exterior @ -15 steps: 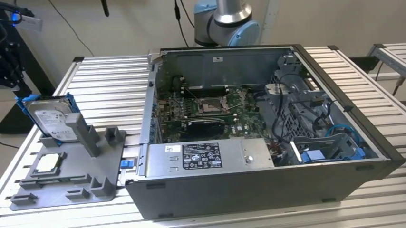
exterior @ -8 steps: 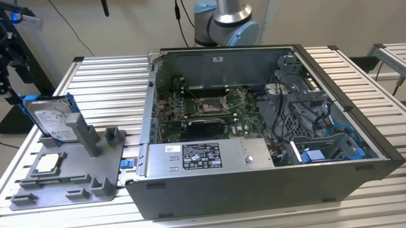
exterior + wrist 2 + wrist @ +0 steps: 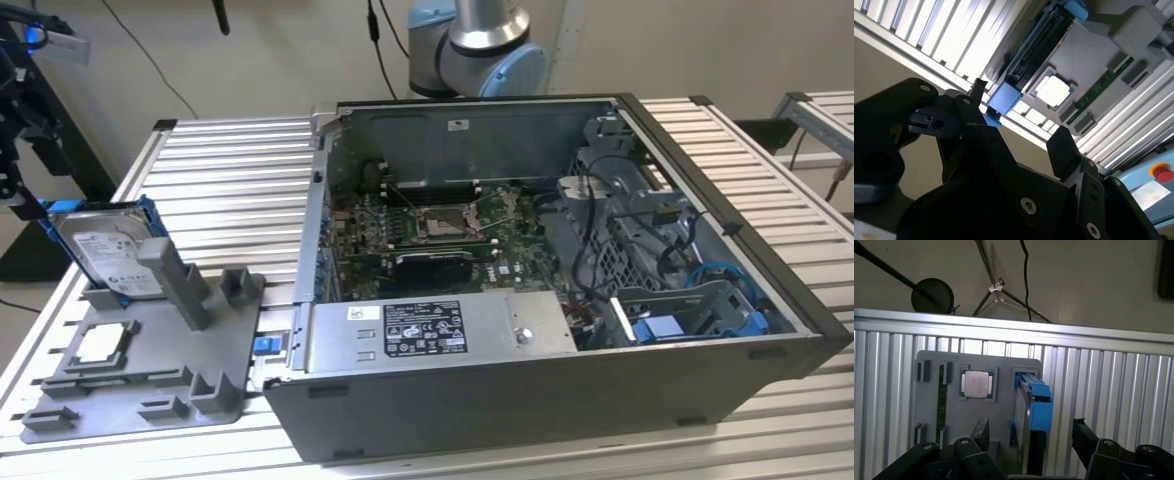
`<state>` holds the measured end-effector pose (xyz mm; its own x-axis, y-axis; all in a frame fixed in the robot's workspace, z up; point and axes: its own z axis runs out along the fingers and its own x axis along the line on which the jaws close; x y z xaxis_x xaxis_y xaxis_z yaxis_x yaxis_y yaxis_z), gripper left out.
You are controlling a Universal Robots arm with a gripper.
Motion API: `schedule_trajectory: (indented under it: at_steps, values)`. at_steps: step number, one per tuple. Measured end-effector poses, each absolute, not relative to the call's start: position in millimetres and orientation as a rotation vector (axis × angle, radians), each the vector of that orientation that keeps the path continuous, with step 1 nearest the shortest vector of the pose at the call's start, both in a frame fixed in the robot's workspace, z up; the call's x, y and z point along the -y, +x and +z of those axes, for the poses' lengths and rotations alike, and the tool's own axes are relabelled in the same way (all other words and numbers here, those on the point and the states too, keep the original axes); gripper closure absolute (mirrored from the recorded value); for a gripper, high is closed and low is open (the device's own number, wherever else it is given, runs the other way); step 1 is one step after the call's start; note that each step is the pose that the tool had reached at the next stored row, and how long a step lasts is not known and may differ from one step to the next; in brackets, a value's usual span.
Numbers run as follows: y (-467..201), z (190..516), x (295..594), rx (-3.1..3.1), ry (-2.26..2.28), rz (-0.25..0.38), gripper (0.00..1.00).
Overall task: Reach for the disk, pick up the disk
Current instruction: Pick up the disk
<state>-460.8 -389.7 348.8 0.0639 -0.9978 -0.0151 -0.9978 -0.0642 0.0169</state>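
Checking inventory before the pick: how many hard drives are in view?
1: the disk stands on edge in the grey stand at the exterior view's left. The computer case may hide others.

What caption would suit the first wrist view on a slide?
Open gripper aimed at the disk, which stands on edge in a grey stand beside a chip.

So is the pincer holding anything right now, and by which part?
Nothing: the pincer is open, fingers clear of the disk, which stands on edge in the grey stand.

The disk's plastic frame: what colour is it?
Bright blue; the disk's frame shows best in the first wrist view.
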Motion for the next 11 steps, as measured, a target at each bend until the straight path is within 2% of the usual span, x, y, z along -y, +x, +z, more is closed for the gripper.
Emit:
schedule_trajectory:
  at_steps: [11]
  values:
    - [-460, 334, 390, 2.186, 2.26, -0.042, 0.0]
